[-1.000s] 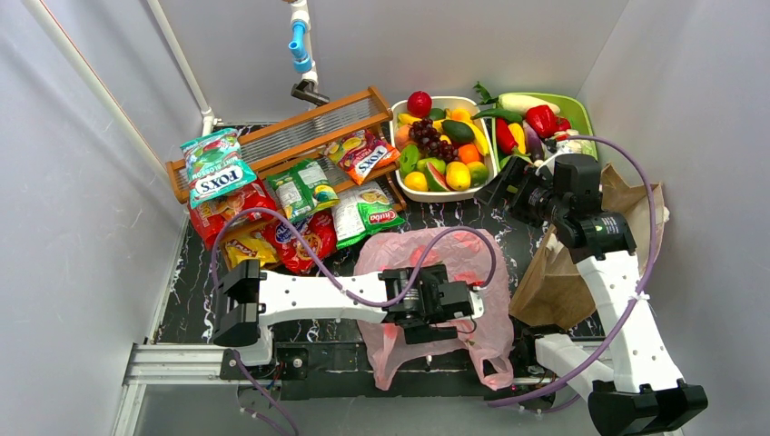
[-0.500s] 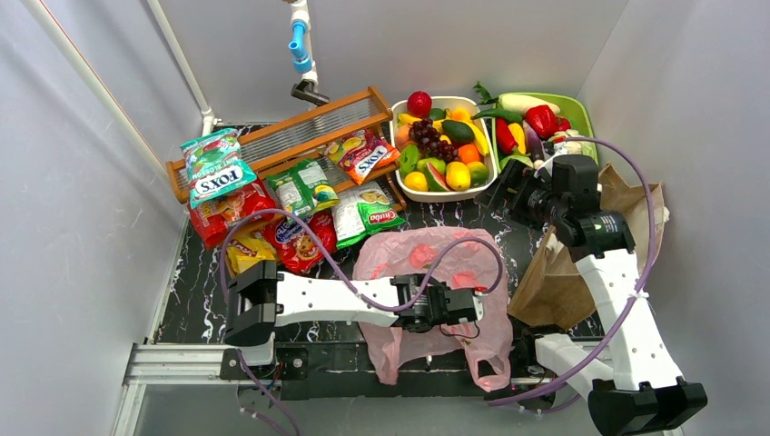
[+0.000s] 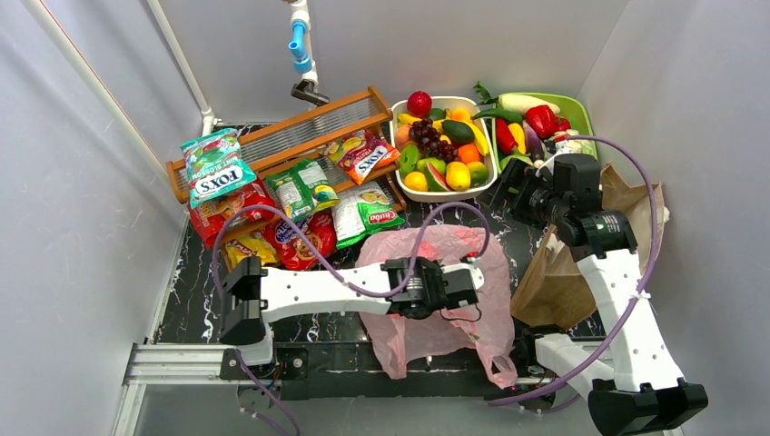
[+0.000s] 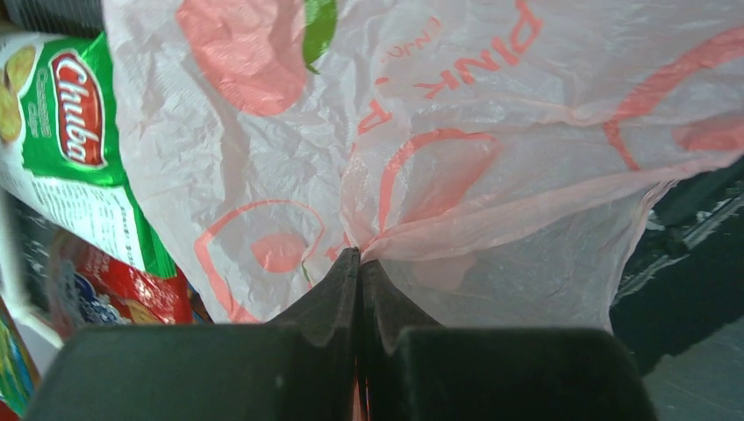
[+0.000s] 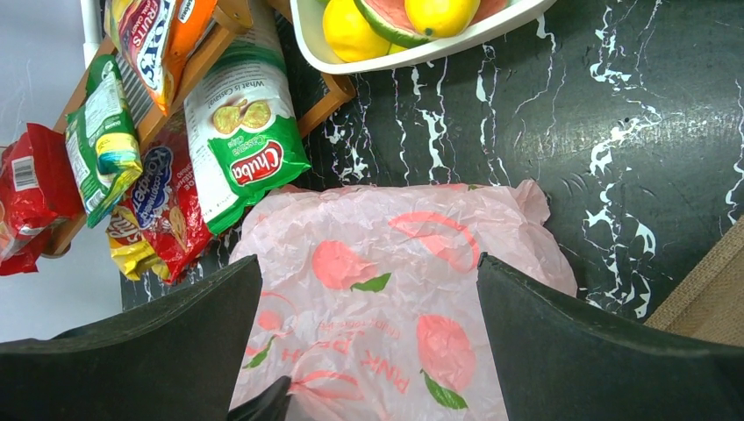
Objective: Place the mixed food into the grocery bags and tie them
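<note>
Right now your pink bag (image 3: 454, 250) lies flat on the dark marbled table (image 3: 195, 291), ahead of the arm bases and roughly midway between them. Its long axis runs from the far side toward the near edge. One loop handle (image 3: 497, 368) trails off the near-right corner, so the handle end points back at the bases. The far end sits just beside the green Chuba packet (image 3: 380, 216) and the other snack packets (image 3: 300, 238). Your left gripper (image 3: 472, 289) reaches in from the left over the middle of the bag. In the left wrist view its fingers are pressed together with a gathered pinch of pink film caught at their tips. Your right gripper (image 3: 508, 186) is spread wide and holds nothing, hanging just near the white basket (image 3: 395, 136). In its wrist view the bag's far end shows between the two fingers, apart from them. The brown paper bag (image 3: 558, 277) lies just right of the pink one, under the right arm; you cannot tell whether they touch.
</note>
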